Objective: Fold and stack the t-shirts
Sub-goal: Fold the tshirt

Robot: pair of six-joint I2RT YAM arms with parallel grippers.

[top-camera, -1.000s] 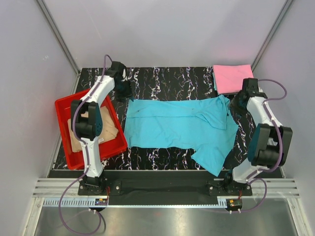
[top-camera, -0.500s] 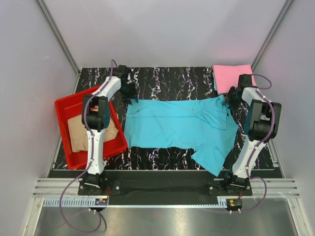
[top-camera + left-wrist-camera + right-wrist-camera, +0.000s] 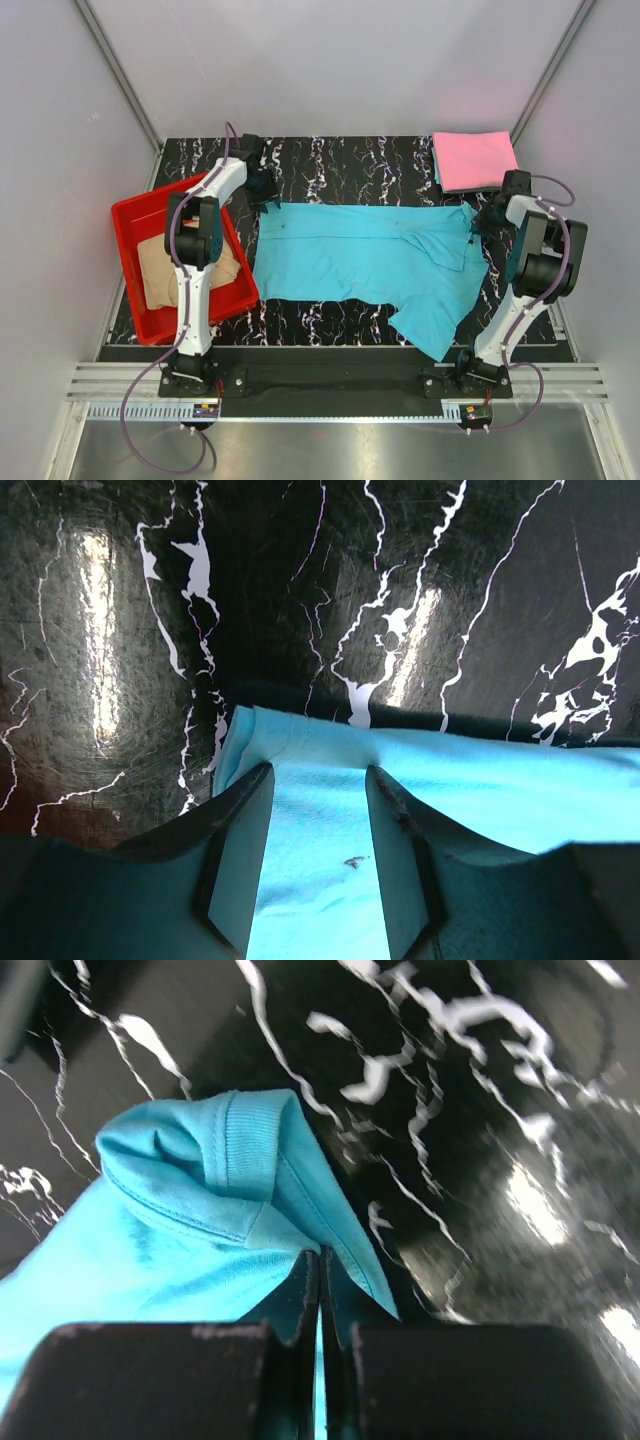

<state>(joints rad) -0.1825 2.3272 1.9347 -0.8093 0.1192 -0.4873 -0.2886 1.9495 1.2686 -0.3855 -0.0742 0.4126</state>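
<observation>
1. The turquoise t-shirt (image 3: 360,262) lies spread across the middle of the black marbled table (image 3: 350,160), with one part trailing toward the near right.
2. The left gripper (image 3: 318,780) sits over the shirt's far left corner. Its jaws are parted and cloth shows in the gap; contact cannot be confirmed.
3. The right gripper (image 3: 320,1265) is at the shirt's far right corner, jaws pressed together on a hemmed fold of turquoise cloth.
4. The pink t-shirt (image 3: 474,160) lies folded at the table's far right corner, near the right gripper.
5. The tan t-shirt (image 3: 158,270) lies bunched in the red tray (image 3: 130,212) at the left. The left arm crosses above it and hides part of it.
</observation>
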